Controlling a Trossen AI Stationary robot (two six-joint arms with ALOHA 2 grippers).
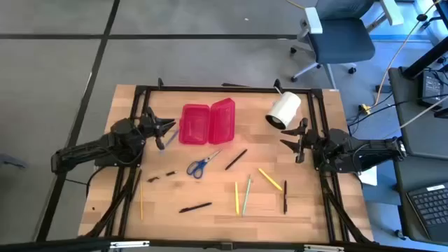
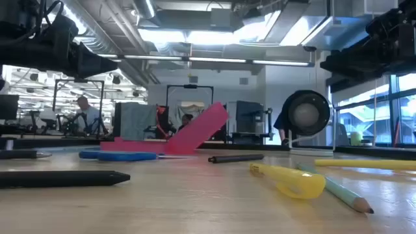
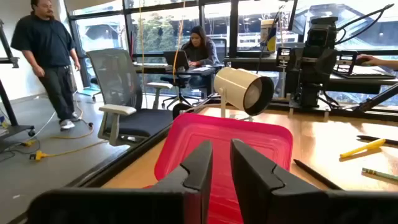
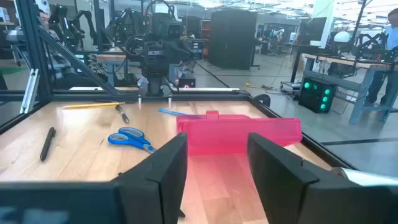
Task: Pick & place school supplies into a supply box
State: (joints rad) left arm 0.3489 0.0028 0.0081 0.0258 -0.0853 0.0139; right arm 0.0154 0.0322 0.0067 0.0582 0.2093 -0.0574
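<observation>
The supply box (image 1: 206,124) is red-pink and lies open near the table's far edge. Its left half lies flat and its right half (image 2: 198,127) tilts up. The blue-handled scissors (image 1: 201,165) lie in front of it. A black pen (image 1: 236,159), a yellow marker (image 1: 269,178), yellow and green pencils (image 1: 241,197) and more black pens (image 1: 194,207) are scattered toward the near edge. A blue pen (image 1: 170,139) lies beside the box. My left gripper (image 1: 166,129) hovers left of the box, open with a narrow gap (image 3: 221,163). My right gripper (image 1: 294,140) is open to the right (image 4: 217,168).
A big white lamp (image 1: 283,110) stands on its base at the far right, just beyond my right gripper. A yellow pencil (image 1: 141,196) lies near the left edge. A black frame (image 1: 210,89) rims the table. People and office chairs show in the room beyond.
</observation>
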